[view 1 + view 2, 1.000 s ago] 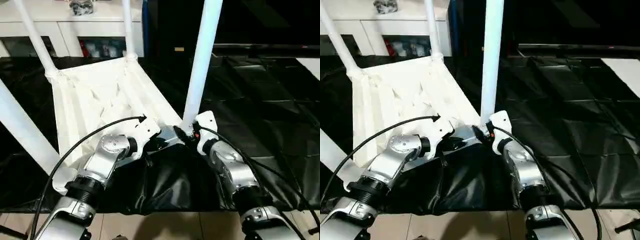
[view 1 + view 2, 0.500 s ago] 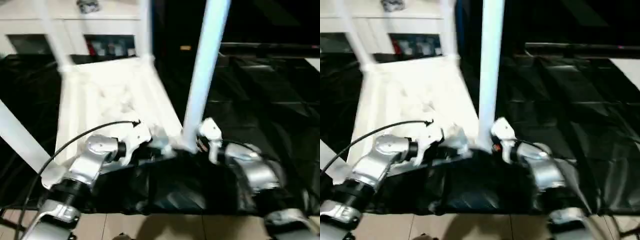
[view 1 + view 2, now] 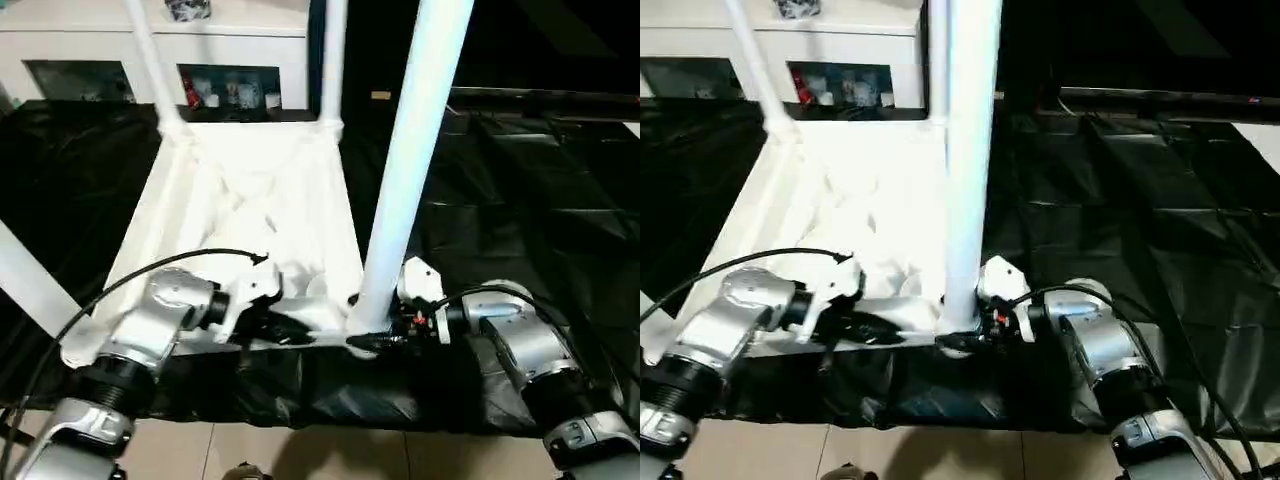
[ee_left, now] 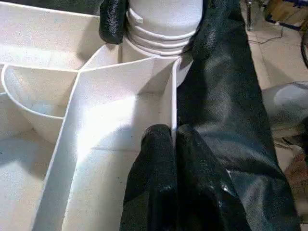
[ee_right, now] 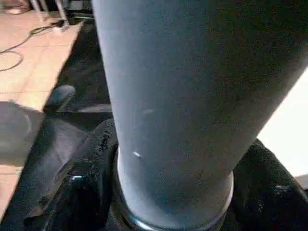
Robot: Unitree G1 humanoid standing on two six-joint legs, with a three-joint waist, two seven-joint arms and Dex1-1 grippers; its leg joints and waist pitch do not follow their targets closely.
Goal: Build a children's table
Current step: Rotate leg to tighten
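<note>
One tabletop (image 3: 250, 200) lies upside down, ribbed underside up, on a surface draped in black sheeting (image 3: 520, 190). Four white legs stand up from its corners: two at the far corners (image 3: 150, 60) (image 3: 333, 50), one at the near left, cut off by the frame edge (image 3: 25, 285), and one at the near right (image 3: 410, 170).

The left claw (image 4: 172, 144) has its two black fingers pressed together, pinching a thin upright rib of the tabletop's underside close to the near-right corner socket.

The right claw (image 3: 372, 340) stands at the foot of the near-right leg, its fingers (image 4: 111, 21) partly open on either side of the ridged collar where the leg enters the socket, lying against it.

Beyond the surface stands one white cabinet with glass doors (image 3: 90, 50).
</note>
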